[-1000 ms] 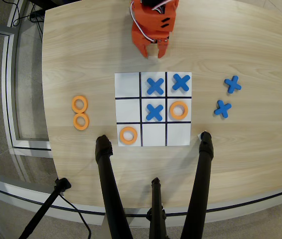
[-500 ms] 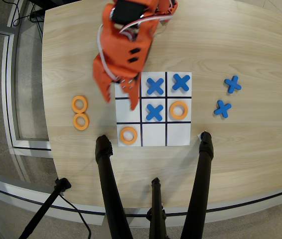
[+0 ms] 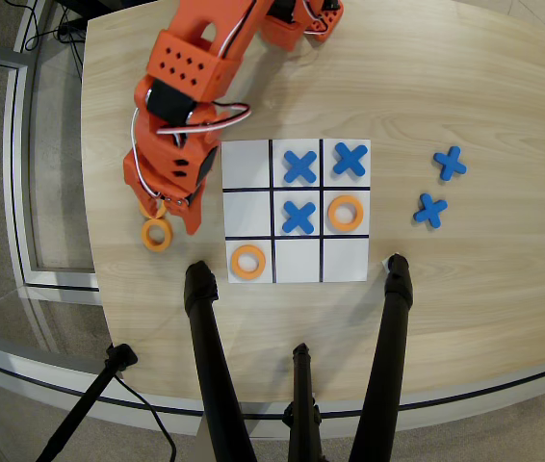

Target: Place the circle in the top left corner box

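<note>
Overhead view: an orange arm is reaching down the left side of a wooden table (image 3: 504, 279), beside a white 3x3 grid sheet (image 3: 297, 269).
Gripper (image 3: 164, 206): it is hanging over a spot just left of the sheet; its fingers are close to one orange ring, but the arm's body is covering much of that spot, so I cannot tell whether they are closed on it, around it or clear of it.
Circle under the gripper (image 3: 148, 205): only a sliver of its rim is showing past the fingers; it is sitting off the grid, on bare wood.
Second loose circle (image 3: 157, 234): it is lying flat, just below the first as this view shows it, fully visible.
Circles already on the grid: one (image 3: 347, 213) is sitting in the middle-right cell, another (image 3: 247, 262) in the bottom-left cell.
Blue crosses: three are occupying cells, at top centre (image 3: 299, 166), top right (image 3: 350, 159) and centre (image 3: 298, 217); two spares (image 3: 450, 163) (image 3: 430, 210) are waiting to the right, well apart from the sheet.
Top left corner box (image 3: 246, 165): it is standing empty, close to the gripper.
Handling, as a judgement: the ring is looking light, stiff and thin, probably printed plastic, so it is likely sliding easily on wood.
Hold, as a judgement: pinching across the band, one finger through the hole, is looking safest.
</note>
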You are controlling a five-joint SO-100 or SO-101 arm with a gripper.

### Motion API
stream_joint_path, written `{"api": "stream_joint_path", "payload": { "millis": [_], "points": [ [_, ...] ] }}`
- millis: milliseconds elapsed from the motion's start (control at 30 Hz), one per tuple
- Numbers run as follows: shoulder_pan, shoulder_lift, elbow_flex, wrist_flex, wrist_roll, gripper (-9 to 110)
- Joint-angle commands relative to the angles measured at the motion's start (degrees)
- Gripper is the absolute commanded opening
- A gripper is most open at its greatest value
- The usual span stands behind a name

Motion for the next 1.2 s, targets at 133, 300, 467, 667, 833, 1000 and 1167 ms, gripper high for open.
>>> {"api": "stream_joint_path", "payload": {
  "millis": [133,300,467,667,833,1000,1167],
  "points": [
    [2.1,-7.1,-5.7,0.0,-4.7,22],
    [3.3,-11.3,-8.9,0.4,-5.6,22],
    [4.5,-13.8,-10.8,0.1,-6.4,22],
    [5.2,-16.3,-11.3,-1.2,-7.3,22],
    [5.4,-17.8,-11.3,-1.9,-7.5,22],
    [5.4,-19.3,-11.3,-3.6,-7.5,22],
    [5.4,-20.6,-11.0,-4.9,-7.5,22]
  ]
}}
